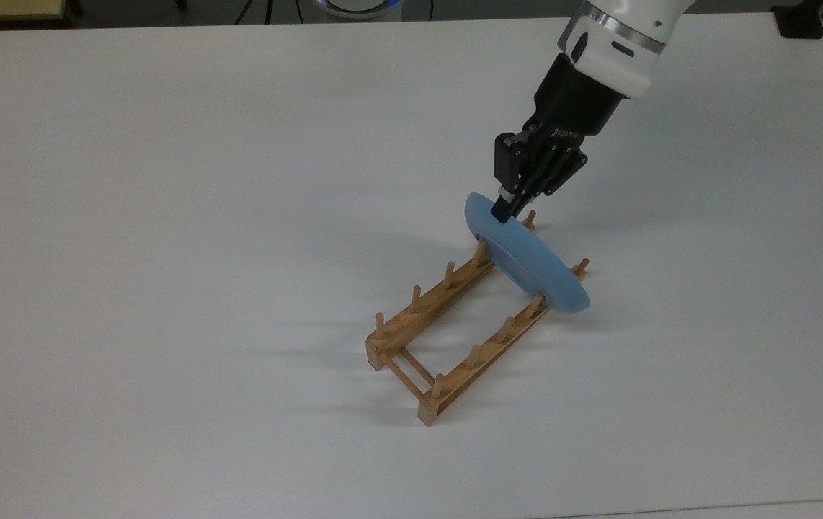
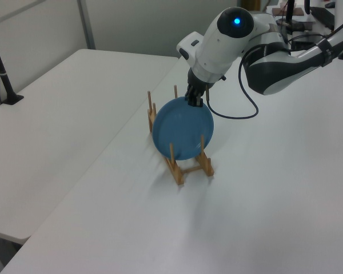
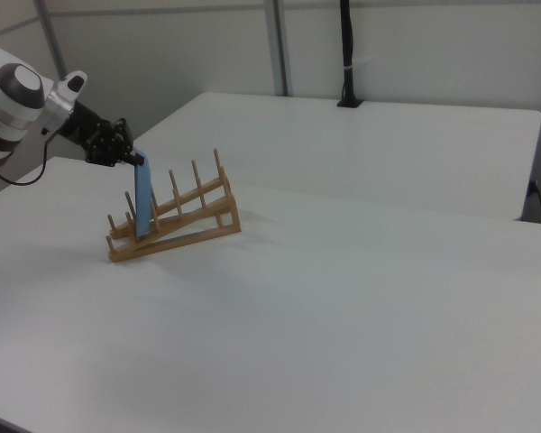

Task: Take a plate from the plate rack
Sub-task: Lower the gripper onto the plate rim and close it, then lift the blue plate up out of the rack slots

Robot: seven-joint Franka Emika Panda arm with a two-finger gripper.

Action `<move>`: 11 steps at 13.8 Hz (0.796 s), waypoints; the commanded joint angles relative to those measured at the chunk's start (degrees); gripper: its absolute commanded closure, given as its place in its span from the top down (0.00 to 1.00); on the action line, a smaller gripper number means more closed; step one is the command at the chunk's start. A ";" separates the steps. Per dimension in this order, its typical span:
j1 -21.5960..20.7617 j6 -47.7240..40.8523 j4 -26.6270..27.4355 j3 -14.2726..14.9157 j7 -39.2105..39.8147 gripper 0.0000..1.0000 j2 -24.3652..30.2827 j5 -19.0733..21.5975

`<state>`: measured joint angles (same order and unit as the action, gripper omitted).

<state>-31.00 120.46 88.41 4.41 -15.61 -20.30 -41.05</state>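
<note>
While the round light-blue plate (image 1: 527,263) stands on edge in the small light-wood peg rack (image 1: 455,328), the black two-finger gripper (image 1: 509,209) on the white Panda arm (image 1: 617,36) is pinched shut on the plate's top rim, so it's got a proper hold of it. In the top view the plate sits at the rack's far right end, slotted between the last pairs of upright pegs, leaning a bit, with its lower edge hanging past the rack's right rail. In the left view you get the plate (image 2: 183,128) nearly face-on, with the rack (image 2: 188,162) poking out below it and the gripper (image 2: 193,101) clamped right at the top edge. In the right view the plate (image 3: 143,200) shows as a thin blue sliver near the rack's (image 3: 171,221) left end, and the gripper (image 3: 137,160) comes in from the right view's left. Rack looks tilted there, but both ends rest on the white table (image 1: 166,180). A dark cable (image 2: 240,97) loops down behind the arm in the left view.
</note>
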 commanded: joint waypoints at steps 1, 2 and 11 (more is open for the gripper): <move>-0.11 1.27 -1.30 0.25 -1.17 0.00 1.31 -2.01; 0.15 1.27 -1.74 0.25 -1.26 0.00 1.84 -2.01; 7.96 4.96 -2.11 5.86 -0.58 0.00 5.80 21.82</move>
<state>-26.77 122.29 83.10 7.43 -17.38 -15.71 -33.14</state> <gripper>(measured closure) 0.916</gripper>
